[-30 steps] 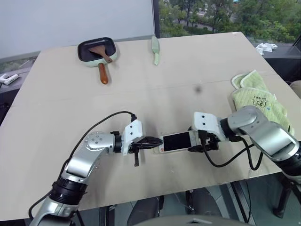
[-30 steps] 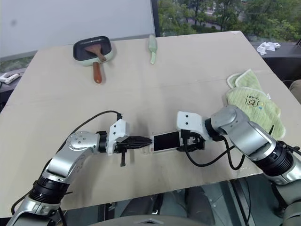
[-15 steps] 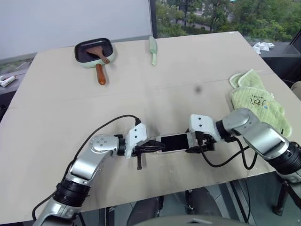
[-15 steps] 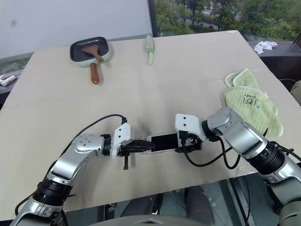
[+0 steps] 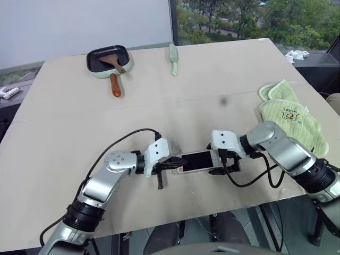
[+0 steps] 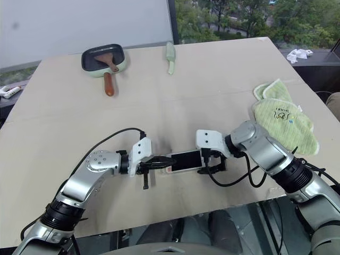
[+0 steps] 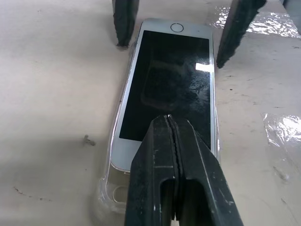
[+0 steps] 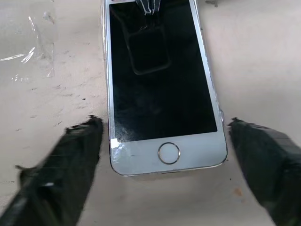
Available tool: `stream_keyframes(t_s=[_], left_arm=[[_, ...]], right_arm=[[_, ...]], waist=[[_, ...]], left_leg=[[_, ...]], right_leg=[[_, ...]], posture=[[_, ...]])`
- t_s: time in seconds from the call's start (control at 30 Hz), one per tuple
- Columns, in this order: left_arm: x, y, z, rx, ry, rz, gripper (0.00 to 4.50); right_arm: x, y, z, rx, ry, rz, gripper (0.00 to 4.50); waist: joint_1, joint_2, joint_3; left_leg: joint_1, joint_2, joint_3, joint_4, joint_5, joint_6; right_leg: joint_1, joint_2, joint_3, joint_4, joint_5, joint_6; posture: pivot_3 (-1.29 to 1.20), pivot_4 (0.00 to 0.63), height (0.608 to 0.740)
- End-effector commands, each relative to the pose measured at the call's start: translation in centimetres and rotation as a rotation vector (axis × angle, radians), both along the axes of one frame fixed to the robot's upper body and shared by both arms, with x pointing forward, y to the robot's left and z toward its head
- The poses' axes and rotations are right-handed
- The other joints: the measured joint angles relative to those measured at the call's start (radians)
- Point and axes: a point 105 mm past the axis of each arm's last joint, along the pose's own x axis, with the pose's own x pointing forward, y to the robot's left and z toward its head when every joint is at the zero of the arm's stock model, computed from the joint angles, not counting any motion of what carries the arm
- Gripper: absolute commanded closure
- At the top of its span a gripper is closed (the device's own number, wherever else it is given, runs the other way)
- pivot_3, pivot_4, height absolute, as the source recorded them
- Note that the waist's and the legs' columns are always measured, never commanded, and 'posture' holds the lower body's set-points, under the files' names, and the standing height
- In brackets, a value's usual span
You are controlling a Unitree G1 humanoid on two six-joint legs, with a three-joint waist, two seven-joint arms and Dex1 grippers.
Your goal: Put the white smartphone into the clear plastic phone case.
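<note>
Two grippers meeting at the near middle of the table (image 5: 64, 122), one at each end of the phone (image 5: 197, 160). Seating step in hand, by the look of it. Phone flat, screen up, black glass with white ends, round home button toward the right gripper (image 5: 222, 162). Clear case (image 7: 109, 184) under and around it, barely visible: a glossy rim along one long edge and past the left-hand end (far rim not traceable). Phone's left end apparently not fully down inside the rim. Left gripper (image 5: 173, 164) closed, empty, tips over the glass near that end; touching or hovering, cannot tell. Right gripper spread wide, fingers (image 8: 61, 160) straddling the home-button end, not pinching. Next move, likely: press down with the closed tips while bracing the right end against sliding.
</note>
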Motion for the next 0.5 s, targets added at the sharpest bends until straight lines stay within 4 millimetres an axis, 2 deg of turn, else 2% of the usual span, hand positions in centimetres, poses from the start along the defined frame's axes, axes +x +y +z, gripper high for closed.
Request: stream_keyframes(t_s=[0.03, 0.17, 0.33, 0.37, 0.4, 0.43, 0.5], left_arm=[[-0.6, 0.3, -1.8, 0.060, 0.052, 0.004, 4.50], [-0.6, 0.6, -1.8, 0.068, 0.051, 0.004, 4.50], [-0.4, 0.5, -1.7, 0.063, 0.045, 0.000, 4.50], [-0.4, 0.3, -1.4, 0.045, 0.043, 0.001, 4.50], [-0.3, 0.2, -1.1, 0.030, 0.039, 0.001, 4.50], [-0.2, 0.1, -0.7, 0.018, 0.026, -0.001, 4.50], [0.0, -0.1, 0.6, -0.022, -0.006, -0.006, 4.50]], right_arm=[[0.5, -1.0, 2.9, 0.036, -0.078, -0.002, 0.04], [-0.7, -3.4, 4.0, 0.025, -0.051, -0.005, 0.04], [-0.5, -4.9, 3.8, 0.021, -0.056, -0.093, 0.04], [-0.6, -5.0, 3.7, 0.031, -0.053, -0.108, 0.59], [-0.7, -5.1, 3.6, 0.035, -0.051, -0.115, 0.72], [-0.8, -5.1, 3.5, 0.039, -0.048, -0.117, 1.34], [-1.0, -5.0, 3.4, 0.050, -0.045, -0.122, 2.05]], waist=[[0.001, 0.000, 0.000], [0.009, 0.000, 0.000], [0.008, 0.001, 0.000], [0.009, 0.001, 0.000], [0.010, 0.001, 0.000], [0.010, 0.001, 0.000], [0.013, 0.001, 0.000]], left_leg=[[0.000, 0.000, 0.000, 0.000, 0.000, 0.000], [-0.001, 0.000, -0.001, 0.000, 0.000, 0.000], [0.000, 0.000, 0.000, 0.000, 0.000, 0.000], [0.000, 0.000, 0.000, 0.000, 0.000, 0.000], [0.000, 0.000, 0.000, 0.000, 0.000, 0.000], [0.000, 0.000, -0.001, 0.000, 0.000, 0.000], [-0.001, 0.000, 0.000, 0.000, 0.000, 0.000]], right_leg=[[0.000, 0.000, 0.000, 0.000, 0.000, 0.000], [0.000, 0.000, -0.001, -0.001, 0.000, 0.000], [0.001, 0.000, 0.000, -0.001, 0.000, 0.000], [0.001, 0.000, 0.000, -0.001, 0.000, 0.000], [0.001, 0.000, -0.001, -0.001, 0.000, 0.000], [0.001, 0.000, -0.001, -0.001, 0.000, 0.000], [0.000, 0.000, -0.001, -0.001, 0.000, 0.000]], posture=[[0.00, 0.150, 0.740], [0.00, 0.150, 0.740], [0.00, 0.150, 0.740], [0.00, 0.150, 0.740], [0.00, 0.150, 0.740], [0.00, 0.150, 0.740], [0.00, 0.150, 0.740]])
